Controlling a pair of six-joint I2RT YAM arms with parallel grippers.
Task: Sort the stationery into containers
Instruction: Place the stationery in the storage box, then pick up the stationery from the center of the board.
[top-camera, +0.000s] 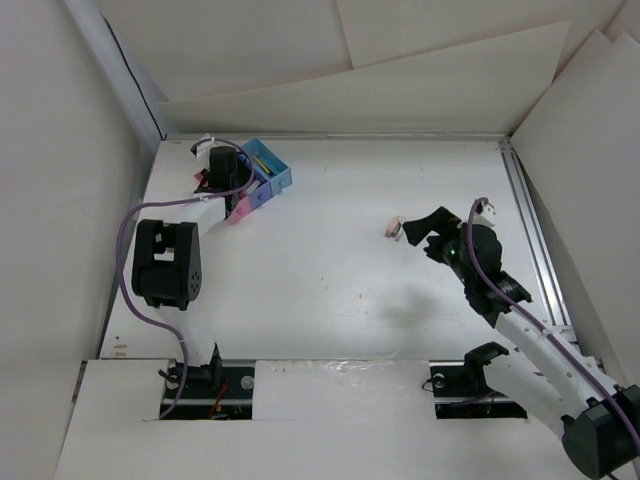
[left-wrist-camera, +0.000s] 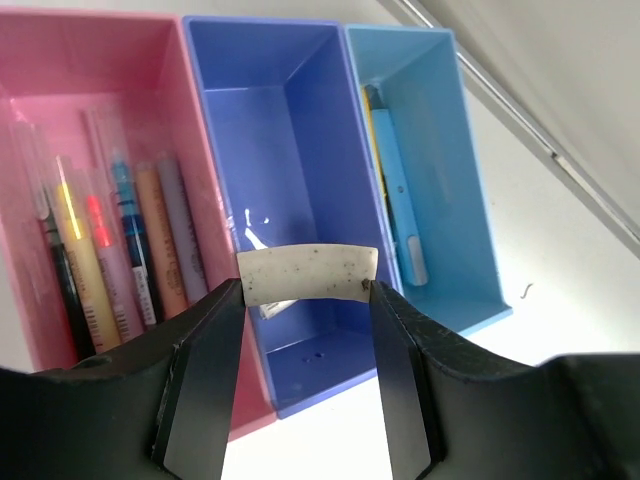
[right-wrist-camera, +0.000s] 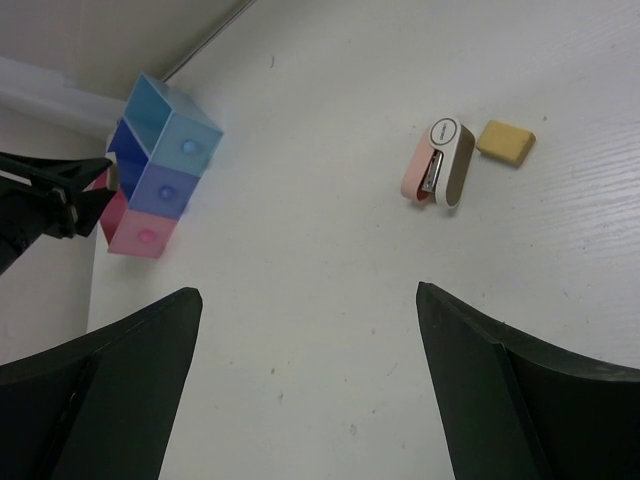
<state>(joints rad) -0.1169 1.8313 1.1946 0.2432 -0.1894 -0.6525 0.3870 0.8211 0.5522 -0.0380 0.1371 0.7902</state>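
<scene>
Three joined boxes stand at the far left: pink (left-wrist-camera: 60, 120), purple-blue (left-wrist-camera: 250, 130) and light blue (left-wrist-camera: 440, 170). They also show in the top view (top-camera: 268, 172). The pink box holds several pens (left-wrist-camera: 130, 240). The light-blue box holds a light-blue stick (left-wrist-camera: 398, 190) and a yellow one. My left gripper (left-wrist-camera: 305, 288) is shut on a white speckled eraser (left-wrist-camera: 308, 272), held above the purple-blue box. My right gripper (right-wrist-camera: 308, 292) is open and empty above bare table. Ahead of it lie a pink-and-white piece (right-wrist-camera: 437, 175) and a beige eraser (right-wrist-camera: 505, 142).
The boxes appear far off in the right wrist view (right-wrist-camera: 150, 185). A metal rail (top-camera: 530, 240) runs along the table's right side. White walls close in the table on the left, back and right. The left arm's cable (top-camera: 130, 260) loops over the left side.
</scene>
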